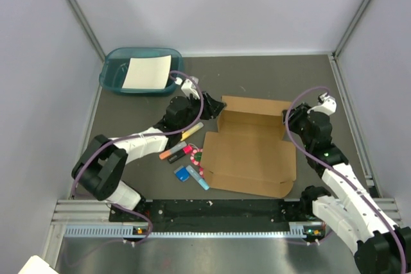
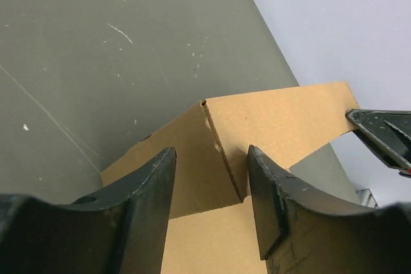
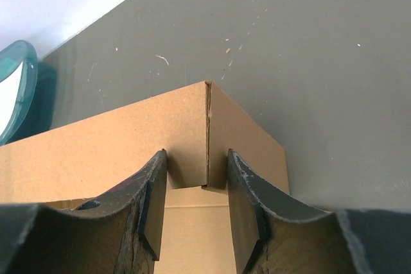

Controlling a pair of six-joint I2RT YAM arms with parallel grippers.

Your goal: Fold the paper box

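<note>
The paper box (image 1: 250,149) is a brown cardboard sheet lying mid-table with its back wall and side flaps raised. My left gripper (image 1: 209,104) is at the back left corner. In the left wrist view its jaws (image 2: 209,184) stand open astride the corner crease of the paper box (image 2: 257,120), with cardboard showing on both sides of the gap. My right gripper (image 1: 292,117) is at the back right corner. Its jaws (image 3: 197,184) are closed on the upright corner of the paper box (image 3: 128,139), gripping it. A fingertip of the right gripper (image 2: 385,136) shows in the left wrist view.
A teal tray (image 1: 119,78) holding a white sheet (image 1: 148,72) stands at the back left; its rim (image 3: 16,88) shows in the right wrist view. Markers and small items (image 1: 186,155) lie just left of the box. Grey walls enclose the table.
</note>
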